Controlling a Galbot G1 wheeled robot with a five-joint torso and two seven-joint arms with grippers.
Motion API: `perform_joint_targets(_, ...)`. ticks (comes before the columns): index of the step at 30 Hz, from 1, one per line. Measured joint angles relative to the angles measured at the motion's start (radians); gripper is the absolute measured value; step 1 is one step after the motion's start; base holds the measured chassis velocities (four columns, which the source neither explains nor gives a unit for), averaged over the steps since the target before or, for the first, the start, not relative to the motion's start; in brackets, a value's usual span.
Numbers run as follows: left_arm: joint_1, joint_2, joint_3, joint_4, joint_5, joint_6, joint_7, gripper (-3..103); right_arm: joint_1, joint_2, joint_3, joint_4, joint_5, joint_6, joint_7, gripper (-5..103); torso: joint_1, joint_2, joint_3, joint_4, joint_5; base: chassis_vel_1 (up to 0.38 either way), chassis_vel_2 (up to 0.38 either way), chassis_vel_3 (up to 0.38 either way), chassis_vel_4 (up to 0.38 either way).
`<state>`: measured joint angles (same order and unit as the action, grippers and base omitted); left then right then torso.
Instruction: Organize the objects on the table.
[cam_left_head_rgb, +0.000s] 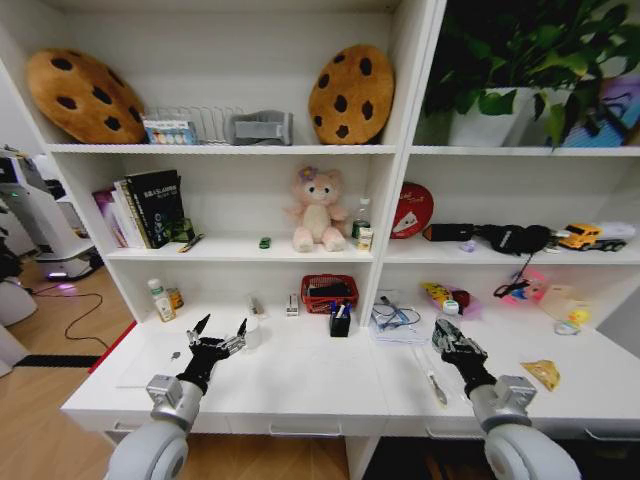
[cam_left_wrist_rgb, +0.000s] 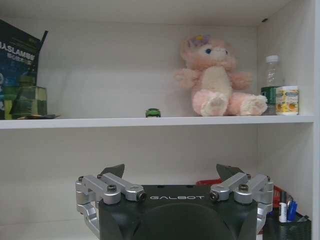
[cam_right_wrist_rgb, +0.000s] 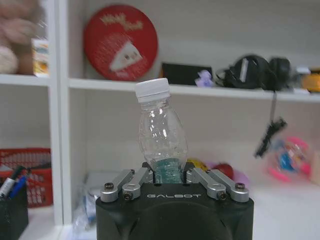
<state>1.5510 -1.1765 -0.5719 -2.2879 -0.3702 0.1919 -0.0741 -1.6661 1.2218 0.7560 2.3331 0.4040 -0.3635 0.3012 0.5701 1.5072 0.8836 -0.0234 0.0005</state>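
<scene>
Right wrist view gives it away: the right gripper (cam_right_wrist_rgb: 167, 175) has its fingers clamped on the base of a small clear plastic bottle with a white cap (cam_right_wrist_rgb: 161, 132), held upright above the white surface (cam_left_head_rgb: 300, 385), so I'd say it's mid-carry and next needs a free spot to stand it. Head view adds the left gripper (cam_left_head_rgb: 222, 327), fingers spread apart and empty, hovering left of the black pen holder (cam_left_head_rgb: 340, 322).

The head camera is looking down from above at the white desk (cam_left_head_rgb: 300, 385) and shelves (cam_left_head_rgb: 220, 149), while both wrist cameras are facing the shelves from close and low, the left sharing the pink bear (cam_left_head_rgb: 317, 209) (cam_left_wrist_rgb: 216, 77).
</scene>
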Motion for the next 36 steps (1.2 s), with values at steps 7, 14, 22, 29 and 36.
perform_joint_targets(7, 0.0, 0.0, 0.0, 0.0, 0.0, 0.0, 0.0, 100, -0.064, 0.029, -0.127, 0.165, 0.294, -0.156, 0.394, 24, 0.0, 0.0, 0.0, 0.0002, -0.0011, -0.03, -0.073, 0.054, 0.045)
perform_joint_targets(14, 0.0, 0.0, -0.001, 0.0, 0.0, 0.0, -0.001, 100, -0.092, -0.006, -0.082, 0.175, 0.668, -0.188, 0.759, 24, 0.0, 0.0, 0.0, 0.0001, -0.0009, 0.038, 0.038, -0.041, -0.023)
perform_joint_targets(22, 0.0, 0.0, 0.0, 0.0, 0.0, 0.0, 0.0, 100, -0.06, 0.045, -0.095, 0.172, 0.958, 0.016, 1.136, 24, 0.0, 0.0, 0.0, 0.0002, -0.0004, 0.0, 0.0, 0.0, 0.0)
perform_joint_targets(29, 0.0, 0.0, 0.0, 0.0, 0.0, 0.0, 0.0, 100, -0.051, 0.136, -0.081, 0.155, 1.066, 0.105, 1.239, 24, 0.0, 0.0, 0.0, 0.0002, -0.0011, 0.0, 0.0, 0.0, 0.0)
perform_joint_targets(36, 0.0, 0.0, 0.0, 0.0, 0.0, 0.0, 0.0, 100, 0.011, 0.225, -0.063, -0.125, 1.117, 0.097, 1.217, 24, 0.0, 0.0, 0.0, 0.0005, -0.0005, 0.0, 0.0, 0.0, 0.0)
